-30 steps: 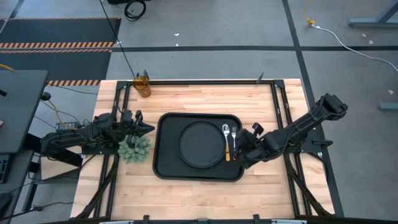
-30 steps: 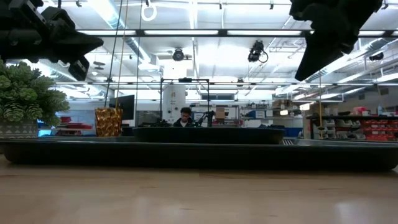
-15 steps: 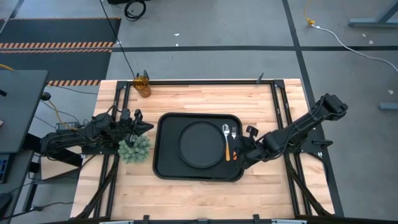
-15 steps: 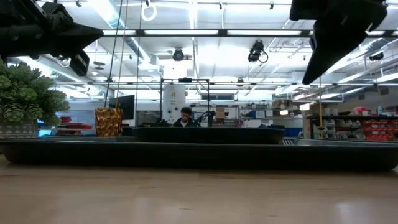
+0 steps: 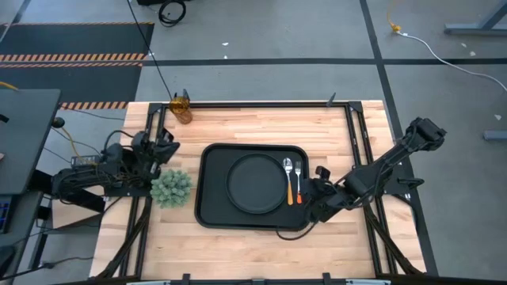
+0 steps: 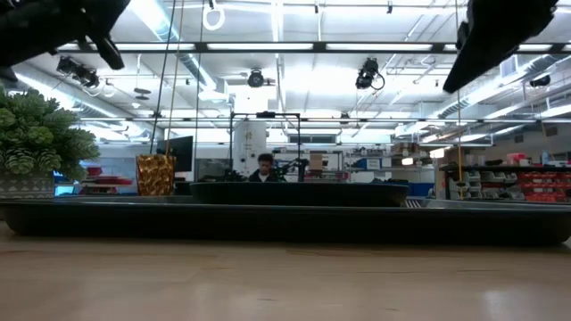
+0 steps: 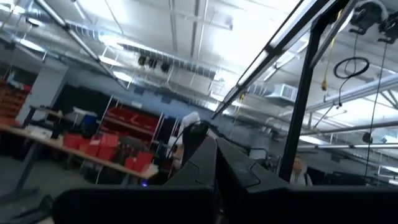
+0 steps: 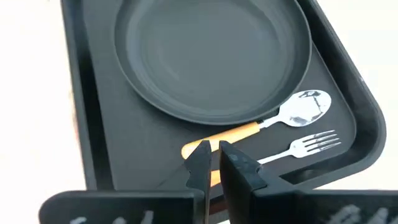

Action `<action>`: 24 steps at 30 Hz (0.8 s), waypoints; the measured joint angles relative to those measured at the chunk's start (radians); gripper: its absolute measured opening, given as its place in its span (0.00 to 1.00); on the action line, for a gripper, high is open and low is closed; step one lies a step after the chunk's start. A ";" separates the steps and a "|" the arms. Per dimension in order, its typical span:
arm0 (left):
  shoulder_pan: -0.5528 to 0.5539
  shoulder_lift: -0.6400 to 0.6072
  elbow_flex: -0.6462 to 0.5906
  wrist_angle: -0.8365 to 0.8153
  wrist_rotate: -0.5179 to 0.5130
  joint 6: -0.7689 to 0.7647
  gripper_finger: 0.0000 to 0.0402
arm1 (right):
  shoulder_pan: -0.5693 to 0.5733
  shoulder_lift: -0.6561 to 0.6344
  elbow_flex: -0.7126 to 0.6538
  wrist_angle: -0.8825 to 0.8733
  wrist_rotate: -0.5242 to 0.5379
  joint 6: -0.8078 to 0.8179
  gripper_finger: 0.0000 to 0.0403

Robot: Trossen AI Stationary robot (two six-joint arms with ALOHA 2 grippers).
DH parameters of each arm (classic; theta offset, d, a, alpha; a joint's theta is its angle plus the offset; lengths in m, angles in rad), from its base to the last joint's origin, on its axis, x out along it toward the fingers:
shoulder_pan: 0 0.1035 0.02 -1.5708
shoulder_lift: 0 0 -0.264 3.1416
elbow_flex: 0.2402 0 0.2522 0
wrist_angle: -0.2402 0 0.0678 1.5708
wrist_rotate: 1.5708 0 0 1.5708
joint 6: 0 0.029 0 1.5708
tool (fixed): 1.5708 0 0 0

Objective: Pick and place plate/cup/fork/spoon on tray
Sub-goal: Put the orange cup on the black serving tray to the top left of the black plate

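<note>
Remaining cup sits at the far-left table corner, nearest the left gripper (fingers' gap unreadable), right gripper nearly closed, empty.

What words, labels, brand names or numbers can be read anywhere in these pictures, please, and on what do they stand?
No text can be read in any view.
The tray, plate, fork, spoon and cup carry no visible marking.
The red bins on the shelves behind the table may bear labels, but they are too small to read.
The floor's orange and black stripes are a pattern, not writing.
</note>
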 joint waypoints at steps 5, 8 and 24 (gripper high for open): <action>0.000 0.000 0.000 0.011 0.000 0.003 0.03 | 0.049 -0.091 0.000 -0.025 0.105 -0.002 0.08; 0.000 0.000 0.000 0.017 -0.008 0.004 0.03 | 0.077 -0.143 0.000 -0.050 0.188 -0.002 0.08; 0.007 0.020 0.000 -0.288 -0.332 0.249 0.03 | -0.025 -0.265 0.000 -0.113 0.336 -0.106 0.08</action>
